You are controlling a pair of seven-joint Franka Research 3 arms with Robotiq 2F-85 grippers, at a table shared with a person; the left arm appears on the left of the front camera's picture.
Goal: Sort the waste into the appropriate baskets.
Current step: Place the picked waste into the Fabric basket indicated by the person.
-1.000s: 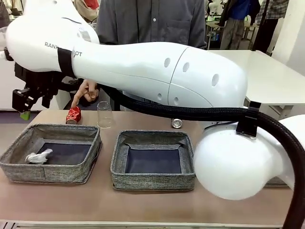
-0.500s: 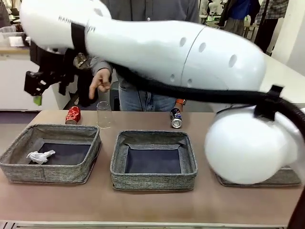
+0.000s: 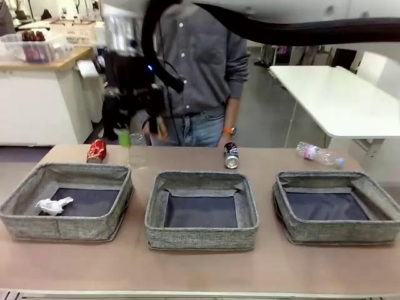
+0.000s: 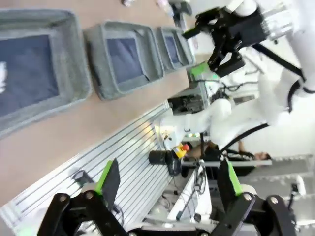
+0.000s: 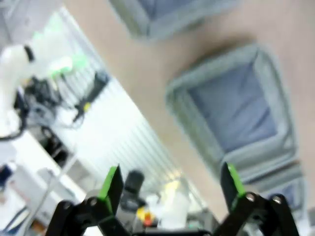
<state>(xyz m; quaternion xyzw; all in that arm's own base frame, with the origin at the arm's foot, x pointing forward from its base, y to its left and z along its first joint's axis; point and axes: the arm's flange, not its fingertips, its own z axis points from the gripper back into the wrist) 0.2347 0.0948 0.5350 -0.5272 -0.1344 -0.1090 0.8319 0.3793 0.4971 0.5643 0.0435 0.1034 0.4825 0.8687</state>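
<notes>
1. Brown table [image 3: 200,269], person standing at the far side. Three grey bins sit in a row along the robot's side: left basket [image 3: 62,228], middle basket [image 3: 200,237], right basket [image 3: 340,232].
2. The paper wad [image 3: 53,205] is already in the left basket. Unsorted waste lines the far edge: red can [image 3: 96,150], clear cup [image 3: 137,156], dark blue can [image 3: 231,155], bottle [image 3: 319,154].
3. Key relation: the clear cup stands upright, beyond the right gripper [image 3: 133,128], which hangs higher and nearer the robot, apart. The red can is just beside the cup, toward the robot's left.
4. The bottle lies on its side, long axis along the far edge.
5. The right gripper's fingers are spread and empty; its wrist view is blurred.
6. The left gripper [image 4: 168,182] also has its fingers spread and empty, and faces the table's near edge, well apart from the waste. The right arm looks nearer for the cup or red can.
</notes>
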